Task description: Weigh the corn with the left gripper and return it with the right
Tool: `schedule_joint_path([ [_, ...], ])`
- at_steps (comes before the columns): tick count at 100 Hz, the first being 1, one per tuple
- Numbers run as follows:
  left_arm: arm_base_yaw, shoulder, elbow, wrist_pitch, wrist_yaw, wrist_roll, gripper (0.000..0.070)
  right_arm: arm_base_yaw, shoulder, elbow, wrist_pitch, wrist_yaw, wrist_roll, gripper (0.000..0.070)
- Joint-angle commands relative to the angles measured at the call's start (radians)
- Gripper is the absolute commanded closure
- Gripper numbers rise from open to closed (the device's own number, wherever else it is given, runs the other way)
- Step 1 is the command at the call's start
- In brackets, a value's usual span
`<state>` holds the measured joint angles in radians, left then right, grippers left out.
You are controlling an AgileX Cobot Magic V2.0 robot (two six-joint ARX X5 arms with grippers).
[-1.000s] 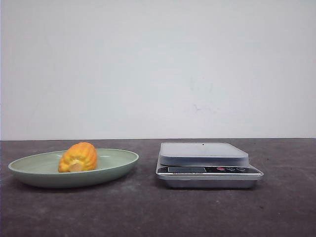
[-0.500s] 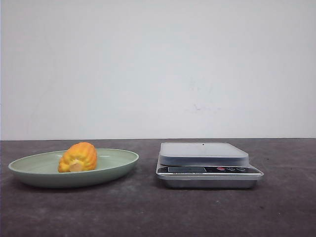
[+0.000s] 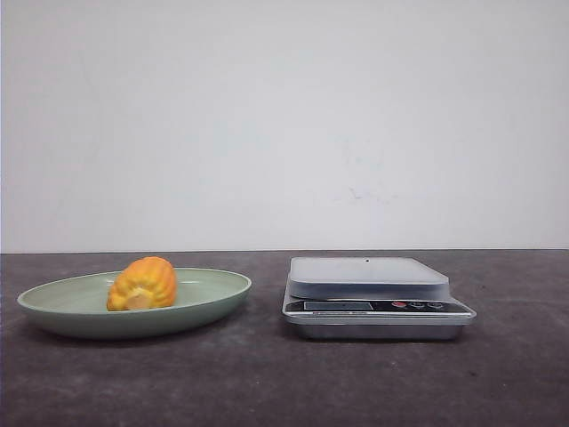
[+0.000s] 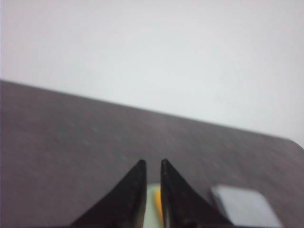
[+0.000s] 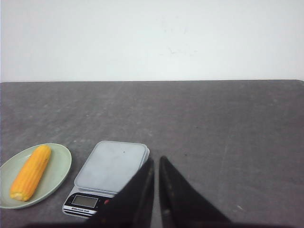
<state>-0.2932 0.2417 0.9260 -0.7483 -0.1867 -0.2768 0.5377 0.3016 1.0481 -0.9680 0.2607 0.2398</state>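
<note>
The corn (image 3: 142,283), an orange-yellow cob with a pale cut end facing me, lies in a pale green plate (image 3: 218,292) on the left of the dark table. In the right wrist view the corn (image 5: 30,172) looks longer and lies lengthwise on the plate (image 5: 59,164). A silver kitchen scale (image 3: 369,272) stands to the right of the plate, its platform bare. Neither gripper shows in the front view. My left gripper (image 4: 152,162) is shut and empty, held high and level, short of the plate; a sliver of corn (image 4: 158,209) shows between its fingers. My right gripper (image 5: 156,159) is shut and empty, held high and level, short of the scale (image 5: 111,164).
A plain white wall stands behind the table's far edge. The scale's display and buttons (image 3: 418,305) face the front. Dark bare tabletop (image 5: 228,128) lies to the right of the scale.
</note>
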Motion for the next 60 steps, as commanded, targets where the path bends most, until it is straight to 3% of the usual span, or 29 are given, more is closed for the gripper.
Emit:
schedule_joint_path([
  [1, 0.053, -0.029, -0.085, 0.106, 0.026, 0.044, 0.0681, 0.008, 0.0, 0.011, 0.008, 0.002, -0.005, 0.0688],
  [21, 0.217, -0.161, -0.441, 0.404, 0.22, 0.062, 0.0682, 0.008, 0.0, 0.011, 0.008, 0.002, -0.005, 0.0688],
  [40, 0.257, -0.238, -0.712, 0.576, 0.222, 0.126, 0.0682, 0.008, 0.0, 0.011, 0.008, 0.002, -0.005, 0.0688],
  [60, 0.257, -0.238, -0.804, 0.589, 0.223, 0.2, 0.0681, 0.008, 0.0, 0.012, 0.009, 0.002, -0.005, 0.0688],
])
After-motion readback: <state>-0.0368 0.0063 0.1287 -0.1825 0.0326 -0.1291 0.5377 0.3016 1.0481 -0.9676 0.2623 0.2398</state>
